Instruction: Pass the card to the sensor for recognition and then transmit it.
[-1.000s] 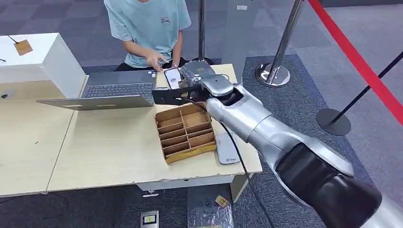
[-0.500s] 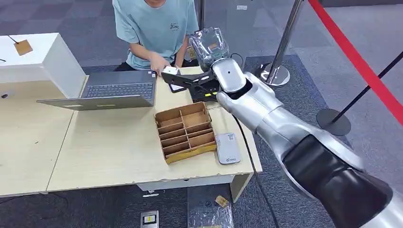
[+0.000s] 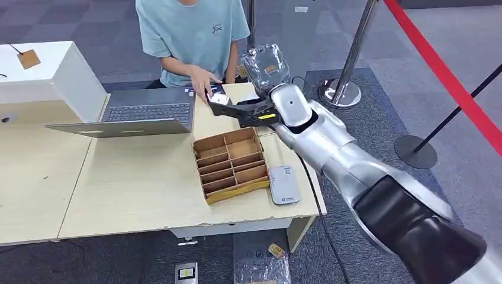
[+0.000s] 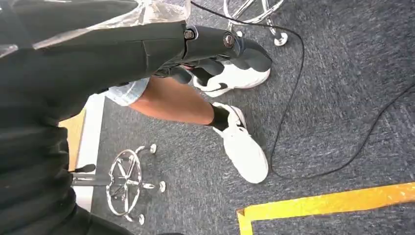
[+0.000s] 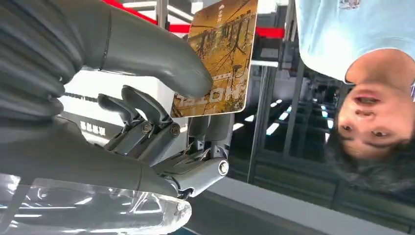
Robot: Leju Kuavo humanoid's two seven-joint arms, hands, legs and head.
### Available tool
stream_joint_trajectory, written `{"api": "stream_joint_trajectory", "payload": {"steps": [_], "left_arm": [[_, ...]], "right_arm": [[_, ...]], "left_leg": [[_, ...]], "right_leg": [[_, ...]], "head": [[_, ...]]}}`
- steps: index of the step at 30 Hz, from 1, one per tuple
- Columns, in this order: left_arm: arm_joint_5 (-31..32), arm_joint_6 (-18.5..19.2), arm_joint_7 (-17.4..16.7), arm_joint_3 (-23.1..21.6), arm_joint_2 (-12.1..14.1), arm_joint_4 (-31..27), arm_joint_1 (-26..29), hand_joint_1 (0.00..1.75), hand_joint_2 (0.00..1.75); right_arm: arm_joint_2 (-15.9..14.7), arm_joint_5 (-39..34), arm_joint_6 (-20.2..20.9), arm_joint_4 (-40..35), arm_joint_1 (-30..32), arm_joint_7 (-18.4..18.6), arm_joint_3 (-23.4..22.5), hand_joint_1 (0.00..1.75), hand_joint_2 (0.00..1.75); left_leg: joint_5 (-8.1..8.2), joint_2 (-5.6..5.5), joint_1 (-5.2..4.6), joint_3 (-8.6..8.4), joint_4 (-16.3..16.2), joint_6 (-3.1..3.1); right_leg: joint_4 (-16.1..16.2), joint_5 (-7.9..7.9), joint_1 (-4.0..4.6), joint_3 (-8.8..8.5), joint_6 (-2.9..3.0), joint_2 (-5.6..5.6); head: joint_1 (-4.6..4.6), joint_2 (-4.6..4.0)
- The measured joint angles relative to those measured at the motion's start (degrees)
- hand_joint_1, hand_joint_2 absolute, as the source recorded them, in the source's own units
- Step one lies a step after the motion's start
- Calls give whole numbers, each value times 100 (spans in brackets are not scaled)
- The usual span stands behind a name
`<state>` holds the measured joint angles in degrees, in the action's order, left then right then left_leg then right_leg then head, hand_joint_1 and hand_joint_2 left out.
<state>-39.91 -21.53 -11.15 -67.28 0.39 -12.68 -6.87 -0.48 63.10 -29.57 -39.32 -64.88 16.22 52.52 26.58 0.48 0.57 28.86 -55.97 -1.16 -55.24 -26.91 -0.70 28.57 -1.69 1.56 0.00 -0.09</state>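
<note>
- Right now the right hand [image 3: 237, 109] reaches over the far edge of the table [image 3: 136, 183], its thumb and fingers pinching the card [image 5: 218, 56]; the right wrist view shows the thumb pressed flat on the card's printed face.
- From the hand, a person [image 3: 192, 35] in a pale blue shirt sits at about 11 o'clock, one hand [image 3: 201, 77] resting on the table just beside the robot's fingers.
- A laptop [image 3: 133, 115] lies open at the hand's 9 o'clock, with a white box [image 3: 53, 74] further out the same way.
- A cardboard divider tray [image 3: 231, 164] sits at the hand's 6 o'clock, and the grey sensor pad [image 3: 283, 184] lies at the tray's 3 o'clock, just beside it.
- A crinkled clear plastic cover [image 3: 265, 65] stands up behind the wrist; a chrome post [image 3: 343, 89] and a red rope barrier [image 3: 444, 71] stand at 2 to 3 o'clock.
- The left hand [image 4: 215, 49] hangs over grey carpet near a person's white shoes [image 4: 242, 147]; whether it holds anything I cannot tell.
- Compared with a second ago, the right hand has risen and turned, and the pad is now fully uncovered.
</note>
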Motion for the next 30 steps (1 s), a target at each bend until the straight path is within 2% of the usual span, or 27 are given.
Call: {"api": "stream_joint_trajectory", "payload": {"steps": [20, 30], "left_arm": [[31, 0, -7, -4, -2, 0, 0, 0, 175], [31, 28, -13, -4, 0, 0, 1, 0, 175]], "right_arm": [[-4, 284, 162, 53, 76, -28, -131, 175, 175], [-35, 599, 509, 53, 63, -111, -159, 175, 175]], "left_leg": [[0, 0, 0, 0, 0, 0], [0, 0, 0, 0, 0, 0]], "right_leg": [[0, 0, 0, -1, 0, 0], [0, 0, 0, 0, 0, 0]], "head": [[0, 0], [0, 0]]}}
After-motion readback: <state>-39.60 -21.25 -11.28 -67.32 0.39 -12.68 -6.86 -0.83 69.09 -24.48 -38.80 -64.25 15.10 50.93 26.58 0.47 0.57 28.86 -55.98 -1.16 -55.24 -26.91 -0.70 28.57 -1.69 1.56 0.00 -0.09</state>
